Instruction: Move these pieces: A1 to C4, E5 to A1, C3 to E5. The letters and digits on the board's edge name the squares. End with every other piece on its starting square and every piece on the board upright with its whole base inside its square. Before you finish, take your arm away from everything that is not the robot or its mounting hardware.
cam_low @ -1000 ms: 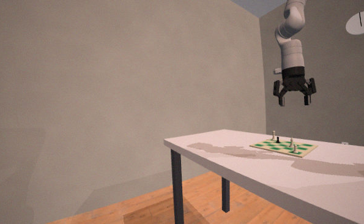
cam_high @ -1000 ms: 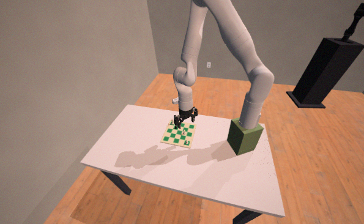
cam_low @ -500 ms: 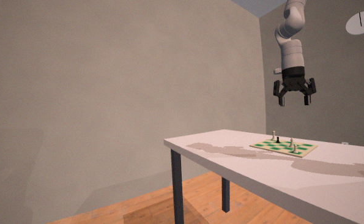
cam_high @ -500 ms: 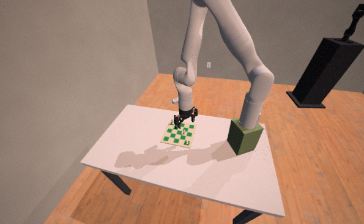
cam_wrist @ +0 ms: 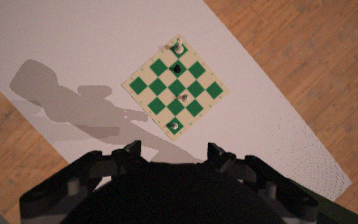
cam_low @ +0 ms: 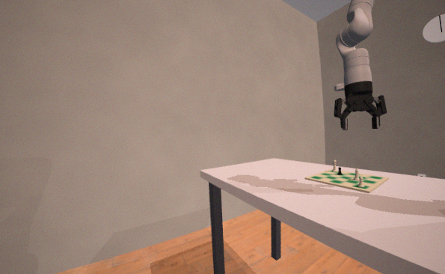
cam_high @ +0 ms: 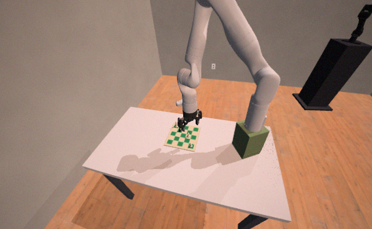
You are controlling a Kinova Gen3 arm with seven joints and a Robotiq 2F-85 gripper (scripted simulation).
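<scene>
Your gripper [cam_low: 360,123] hangs high above the chessboard [cam_wrist: 145,97] with its jaws spread wide and nothing between them, which looks like a survey height, chosen so the whole board fits under the wrist camera before you commit to a descent. Four pieces stand on the board: a white piece [cam_wrist: 179,48] on the far corner square, a black piece [cam_wrist: 177,67] diagonally next to it, a pale piece [cam_wrist: 184,96] near the centre, and another pale piece [cam_wrist: 173,125] on the near corner. The edge letters are too small to read, so you cannot yet tell which corner is A1. The exterior view alone shows all four upright and the real gap between the gripper and the surface [cam_low: 263,176]. The top view adds the green base block [cam_high: 251,141].
</scene>
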